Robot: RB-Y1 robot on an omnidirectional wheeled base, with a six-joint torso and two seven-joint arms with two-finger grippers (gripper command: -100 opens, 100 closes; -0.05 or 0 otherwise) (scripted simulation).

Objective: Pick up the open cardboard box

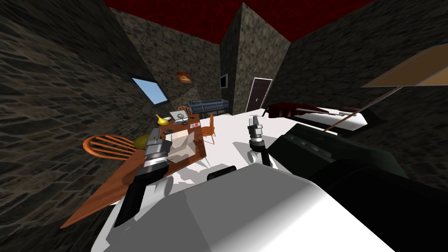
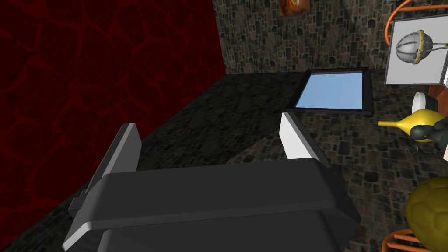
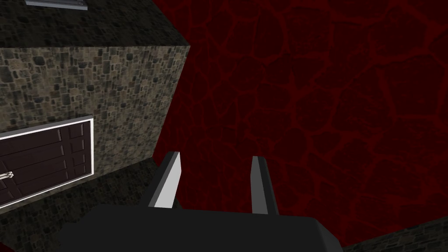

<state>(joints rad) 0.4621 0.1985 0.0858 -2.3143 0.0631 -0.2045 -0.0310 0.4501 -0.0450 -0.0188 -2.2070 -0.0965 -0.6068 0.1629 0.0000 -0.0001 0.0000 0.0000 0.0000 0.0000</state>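
The open cardboard box [image 1: 183,146], pale beige with its flaps up, stands on a brown wooden table [image 1: 109,188] to my left. My left gripper [image 1: 156,131] is raised just beside the box, on its left side, fingers pointing away from me. In the left wrist view the left gripper [image 2: 209,122] is open wide with nothing between its fingers. My right gripper [image 1: 255,117] is held up over the white floor, apart from the table. In the right wrist view the right gripper [image 3: 216,155] has its fingers about half apart and holds nothing.
An orange chair [image 1: 109,146] stands at the table's left, another [image 1: 210,127] at its far right. On the table lie a yellow gourd [image 1: 161,120], an olive round thing [image 1: 142,141] and a white tray [image 1: 178,115]. A dark sofa [image 1: 332,153] is close on my right.
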